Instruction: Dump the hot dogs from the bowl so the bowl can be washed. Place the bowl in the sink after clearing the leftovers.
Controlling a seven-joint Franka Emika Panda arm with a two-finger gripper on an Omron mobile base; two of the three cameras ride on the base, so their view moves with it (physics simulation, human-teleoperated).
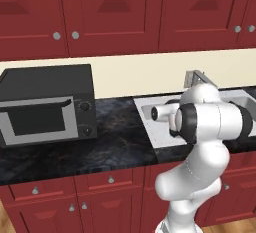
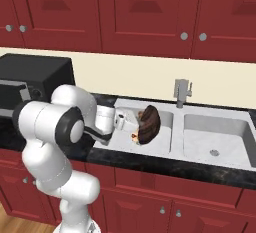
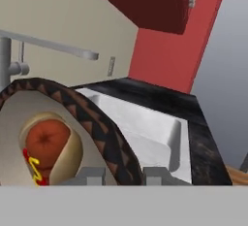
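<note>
The bowl (image 2: 149, 124), dark brown outside, hangs tipped on its side over the left basin of the sink (image 2: 177, 127). My gripper (image 2: 137, 123) reaches it from the left and is shut on its rim. In the hand view the patterned dark rim of the bowl (image 3: 104, 133) runs down between my fingertips (image 3: 89, 175), at the gripper (image 3: 124, 176). A hot dog (image 3: 48, 147), a tan bun around a reddish sausage, rests against the cream inside. A reddish bit of hot dog (image 2: 135, 136) peeks out at the bowl's lower edge.
A grey faucet (image 2: 181, 92) stands behind the divider between the two basins; the right basin (image 2: 215, 139) has a drain. A black microwave (image 1: 46, 104) sits on the black stone counter (image 1: 100, 147) to the left. Red cabinets (image 1: 100, 12) hang above.
</note>
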